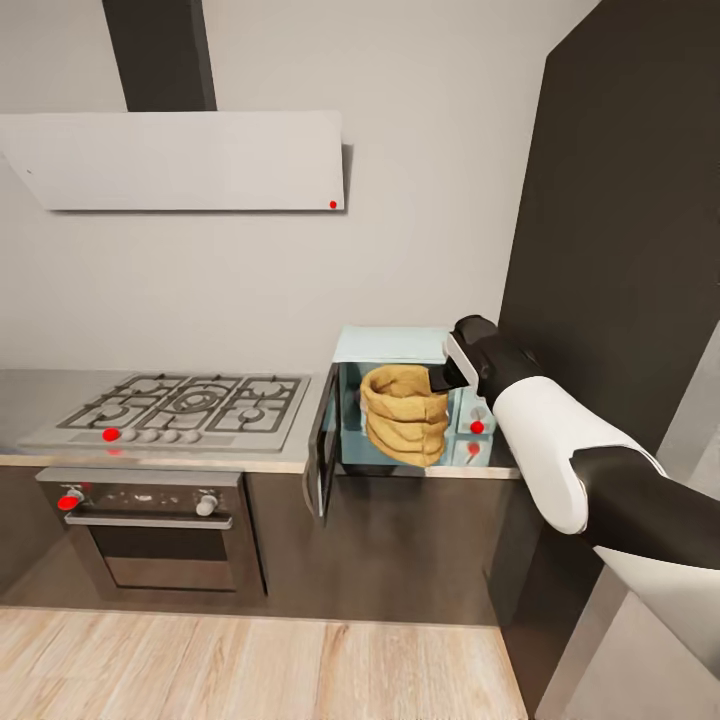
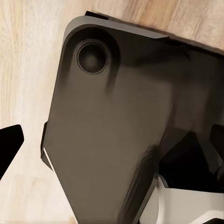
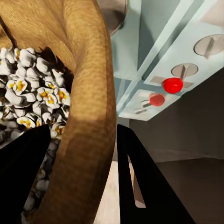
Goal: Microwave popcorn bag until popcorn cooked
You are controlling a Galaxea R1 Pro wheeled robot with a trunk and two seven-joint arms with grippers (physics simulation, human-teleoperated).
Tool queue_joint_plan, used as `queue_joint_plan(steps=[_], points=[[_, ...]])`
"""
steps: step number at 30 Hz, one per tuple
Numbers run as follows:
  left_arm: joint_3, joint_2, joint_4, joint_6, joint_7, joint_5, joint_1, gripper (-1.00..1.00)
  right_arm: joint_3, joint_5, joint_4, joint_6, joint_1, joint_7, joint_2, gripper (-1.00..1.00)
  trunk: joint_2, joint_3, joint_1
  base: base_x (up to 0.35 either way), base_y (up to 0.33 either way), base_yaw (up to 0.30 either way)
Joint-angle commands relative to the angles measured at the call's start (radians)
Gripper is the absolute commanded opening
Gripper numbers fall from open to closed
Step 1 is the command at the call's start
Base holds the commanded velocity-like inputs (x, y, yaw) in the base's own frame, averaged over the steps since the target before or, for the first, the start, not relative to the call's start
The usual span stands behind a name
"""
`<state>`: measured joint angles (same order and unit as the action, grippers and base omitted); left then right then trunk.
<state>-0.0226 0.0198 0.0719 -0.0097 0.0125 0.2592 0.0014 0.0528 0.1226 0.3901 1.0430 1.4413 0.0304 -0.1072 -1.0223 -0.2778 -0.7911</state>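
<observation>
Right gripper [image 3: 79, 177] pinched on the rolled rim of the popcorn bag [image 1: 405, 413], one dark finger inside against the popcorn [image 3: 28, 93], the other outside the wall; left gripper's spread impossible to tell, with just one dark fingertip [image 2: 10, 140] seen over the wooden floor [image 2: 23, 56]. Bag held in the doorway of the pale mint microwave [image 1: 390, 345], door [image 1: 322, 455] swung open to the left, on the countertop [image 1: 150, 463] beside the gas hob [image 1: 180, 405]. Tan, wrinkled, burlap-like, brimming with white-and-yellow puffed kernels.
</observation>
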Motion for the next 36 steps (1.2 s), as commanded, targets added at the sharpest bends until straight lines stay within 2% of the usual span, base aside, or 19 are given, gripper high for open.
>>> queue_joint_plan(steps=[1, 4, 6, 30, 36], points=[[-0.002, 0.0, 0.001, -0.001, 0.001, 0.005, 0.0, 1.0, 0.004, 0.0, -0.005, 0.004, 0.001, 0.001, -0.001, -1.0, -0.001, -0.001, 0.0, 0.0, 0.0, 0.0], [-0.001, 0.0, 0.001, -0.001, 0.001, 0.005, 0.0, 1.0, 0.004, 0.0, -0.087, 0.004, 0.001, 0.001, 0.0, -1.0, -0.001, -0.001, 0.0, 0.0, 0.0, 0.0], [-0.001, 0.0, 0.002, -0.001, 0.001, 0.005, 0.0, 1.0, 0.004, 0.0, -0.108, 0.004, 0.001, 0.0, 0.001, -1.0, -0.001, -0.001, 0.0, 0.0, 0.0, 0.0], [0.0, 0.0, 0.002, -0.001, 0.001, 0.005, 0.0, 1.0, 0.002, -0.005, -0.103, 0.004, 0.001, 0.0, 0.003, -1.0, -0.001, -0.001, 0.0, 0.0, 0.0, 0.0], [0.0, 0.0, 0.002, -0.001, 0.001, 0.005, 0.0, 1.0, 0.002, -0.05, -0.105, 0.004, 0.001, 0.0, 0.005, -1.0, -0.001, -0.001, 0.0, 0.0, 0.0, 0.0]])
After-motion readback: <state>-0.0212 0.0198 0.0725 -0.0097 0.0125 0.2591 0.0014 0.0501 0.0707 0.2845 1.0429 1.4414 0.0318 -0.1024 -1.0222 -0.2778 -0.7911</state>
